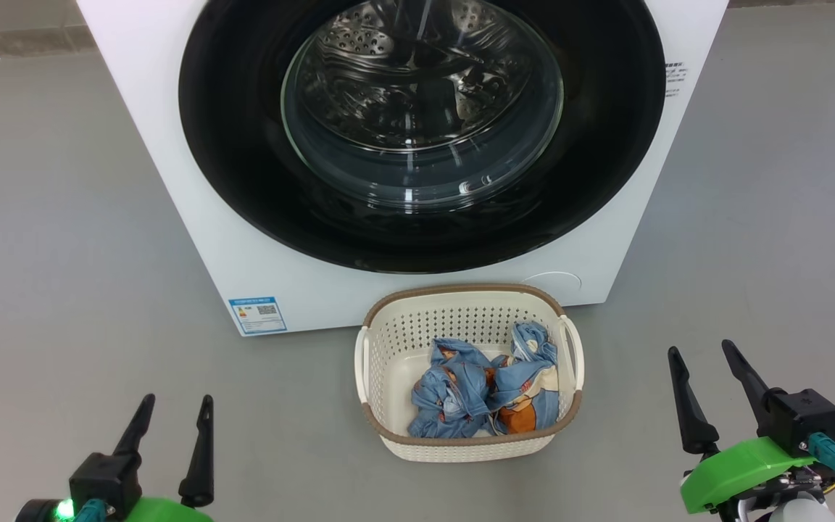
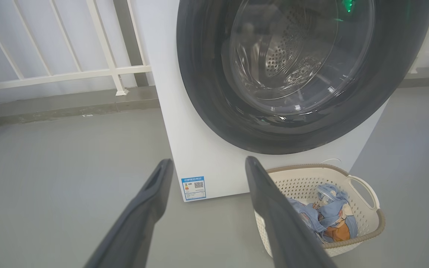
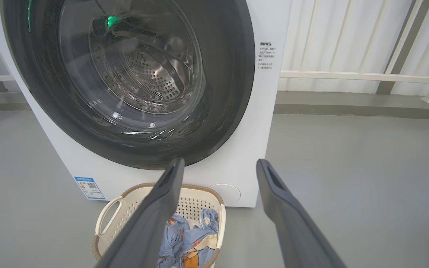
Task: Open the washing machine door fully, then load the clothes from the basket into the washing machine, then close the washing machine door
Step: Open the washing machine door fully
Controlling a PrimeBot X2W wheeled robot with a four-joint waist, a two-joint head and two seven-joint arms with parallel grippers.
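Currently seeing left gripper (image 1: 178, 399) at lower left, hovering over grey floor (image 1: 62, 217), fingers pointing up, spread wide, holding nothing. Finding basket (image 1: 461, 291) at centre, sitting just before washing machine (image 1: 193, 239), cradling clothes (image 1: 486, 391); washing machine door (image 1: 243, 181) lying slightly ajar above. Seeing right gripper (image 1: 700, 346) at lower right, likewise gaping, empty, fingers tilting leftward.

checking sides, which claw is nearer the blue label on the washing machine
Left. The left claw hovers in front of the blue label; the right claw is far off, beyond the basket.
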